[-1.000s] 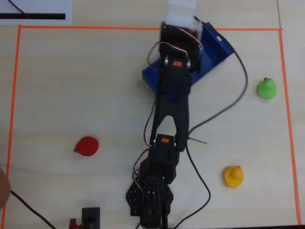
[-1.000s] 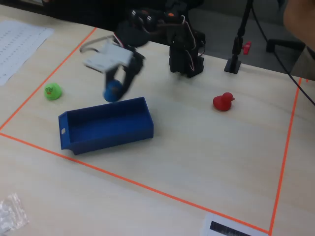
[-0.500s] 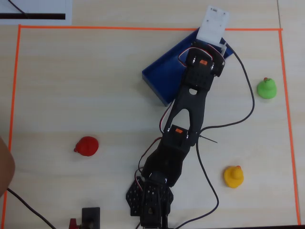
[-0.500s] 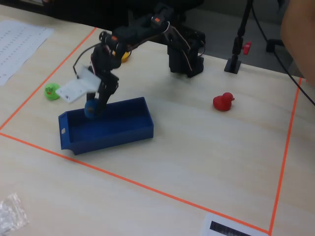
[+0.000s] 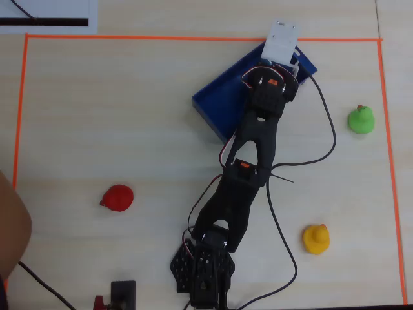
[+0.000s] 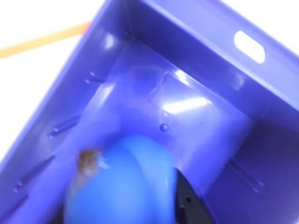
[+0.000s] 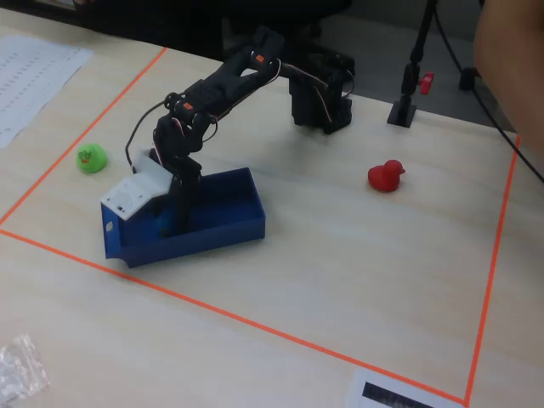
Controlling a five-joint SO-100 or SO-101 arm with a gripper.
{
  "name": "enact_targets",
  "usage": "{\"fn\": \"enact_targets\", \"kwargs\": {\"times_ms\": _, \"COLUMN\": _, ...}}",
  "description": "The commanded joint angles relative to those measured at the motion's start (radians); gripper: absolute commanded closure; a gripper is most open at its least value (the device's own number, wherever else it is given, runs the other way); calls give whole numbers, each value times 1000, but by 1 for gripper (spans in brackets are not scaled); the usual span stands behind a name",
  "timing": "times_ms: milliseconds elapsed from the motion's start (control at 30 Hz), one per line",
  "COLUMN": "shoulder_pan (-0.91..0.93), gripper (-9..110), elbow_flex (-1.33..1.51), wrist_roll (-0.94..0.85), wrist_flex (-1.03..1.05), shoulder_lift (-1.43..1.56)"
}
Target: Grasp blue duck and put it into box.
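The blue duck (image 6: 122, 186) fills the bottom of the wrist view, with a brownish beak at its upper left. It sits between my jaws, and a black finger (image 6: 187, 201) presses its right side. My gripper (image 7: 176, 219) is shut on the duck and reaches down inside the dark-blue box (image 7: 223, 235), just above its floor (image 6: 154, 107). The taller end wall with a small hole (image 6: 249, 46) is ahead. In the overhead view the arm and its white camera mount hide the duck and the gripper over the box (image 5: 216, 98).
A red duck (image 5: 117, 197) lies left of the arm, a green duck (image 5: 361, 120) right of the box, and a yellow duck (image 5: 317, 239) at the lower right. Orange tape (image 5: 193, 38) frames the work area. A person's arm (image 5: 10, 223) is at the left edge.
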Motion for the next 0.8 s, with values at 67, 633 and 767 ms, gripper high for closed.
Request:
{"fn": "enact_targets", "kwargs": {"times_ms": 67, "shoulder_pan": 26, "gripper": 59, "elbow_flex": 83, "wrist_roll": -41, "wrist_flex": 69, "shoulder_lift": 215}}
{"fn": "enact_targets", "kwargs": {"times_ms": 633, "shoulder_pan": -291, "gripper": 101, "elbow_flex": 1835, "wrist_roll": -9, "wrist_flex": 75, "shoulder_lift": 1970}}
{"fn": "enact_targets", "kwargs": {"times_ms": 767, "shoulder_pan": -354, "gripper": 101, "elbow_flex": 2069, "wrist_roll": -32, "wrist_flex": 166, "shoulder_lift": 2224}}
